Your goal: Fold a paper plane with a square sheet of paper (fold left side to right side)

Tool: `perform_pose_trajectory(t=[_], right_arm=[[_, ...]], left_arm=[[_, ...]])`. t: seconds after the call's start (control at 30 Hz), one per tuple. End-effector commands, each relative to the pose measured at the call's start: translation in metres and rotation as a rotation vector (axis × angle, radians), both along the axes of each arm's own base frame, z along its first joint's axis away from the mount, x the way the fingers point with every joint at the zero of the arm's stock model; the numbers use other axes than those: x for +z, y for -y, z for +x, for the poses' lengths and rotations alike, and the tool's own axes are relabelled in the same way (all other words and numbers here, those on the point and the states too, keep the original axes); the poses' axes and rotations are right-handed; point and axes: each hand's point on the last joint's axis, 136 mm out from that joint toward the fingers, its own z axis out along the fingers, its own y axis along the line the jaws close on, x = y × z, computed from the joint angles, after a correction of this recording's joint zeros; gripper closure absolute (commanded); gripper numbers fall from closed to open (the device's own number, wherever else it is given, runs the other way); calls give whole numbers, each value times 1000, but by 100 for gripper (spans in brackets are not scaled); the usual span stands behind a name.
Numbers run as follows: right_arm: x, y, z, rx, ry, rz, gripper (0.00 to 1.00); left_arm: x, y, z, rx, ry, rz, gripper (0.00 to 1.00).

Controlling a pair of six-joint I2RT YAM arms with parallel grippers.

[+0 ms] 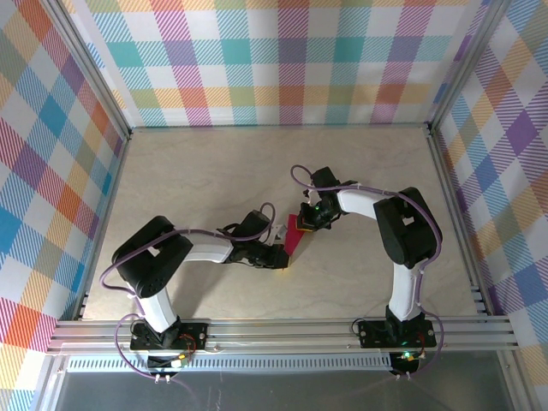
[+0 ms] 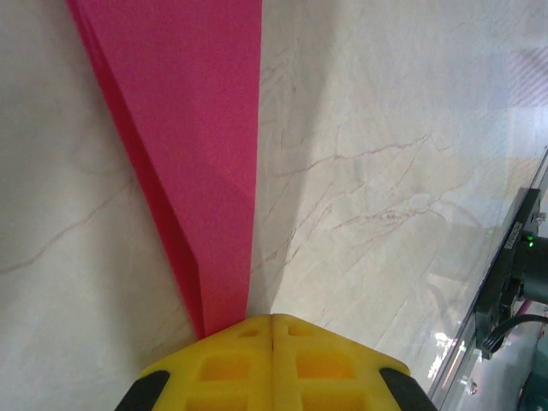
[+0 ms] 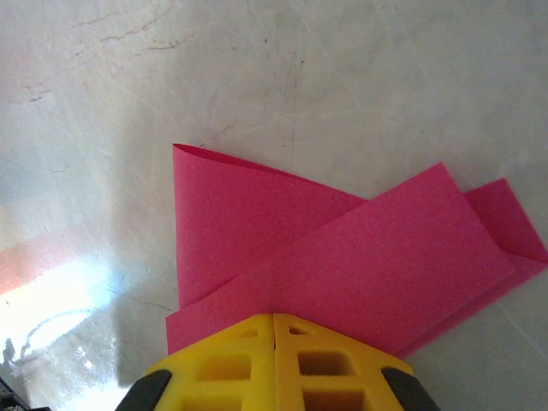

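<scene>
The magenta-pink paper (image 1: 294, 233) lies mid-table, folded into overlapping layers, between my two grippers. In the right wrist view the paper (image 3: 342, 248) spreads wide, with one flap crossing over another. My right gripper (image 3: 273, 317) is shut, its yellow fingertips set down on the paper's near edge. Nothing is pinched in their seam. In the left wrist view the paper (image 2: 197, 145) runs away as a long widening strip with a raised crease. My left gripper (image 2: 272, 318) is shut too, and the strip's end slips under its left finger (image 2: 218, 364). From above, the left gripper (image 1: 278, 255) meets the paper's near end and the right gripper (image 1: 306, 218) its far end.
The pale marble-patterned tabletop (image 1: 197, 171) is bounded by aluminium rails (image 1: 282, 330) and checkered walls. Both arms reach in toward the centre, the left arm (image 1: 205, 248) from the left and the right arm (image 1: 377, 205) from the right. A rail and a black bracket (image 2: 514, 265) lie to the left gripper's right.
</scene>
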Motion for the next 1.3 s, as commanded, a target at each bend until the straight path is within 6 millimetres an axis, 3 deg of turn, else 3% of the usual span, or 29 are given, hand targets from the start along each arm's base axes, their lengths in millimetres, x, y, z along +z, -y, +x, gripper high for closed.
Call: perform_pose_trajectory(t=[0.0,0.27,0.43,0.6,0.73,1.0,1.27], right_arm=[[-48,35,-30,-3,-122,-202,100],[-45,33,-29,-2,-116,-189,100],[-40,27,-30,-5,-111,-151,100],[-35,23,-29,-3,-100,-133,100],[-35,21,-30,-4,-100,-127,100],[-38,18,-31,-5,-105,-128,100],[-39,19,-31,-5,-105,-139,100]], left_arm=[[-16,-18,-21,0,-76,56,100],[-14,-27,-30,8,-72,48,100],[7,-22,-26,12,-44,-1,100],[38,-13,-10,30,5,-81,100],[51,-2,4,15,37,-102,100],[44,23,29,-15,50,-102,100],[31,38,40,-25,44,-82,100]])
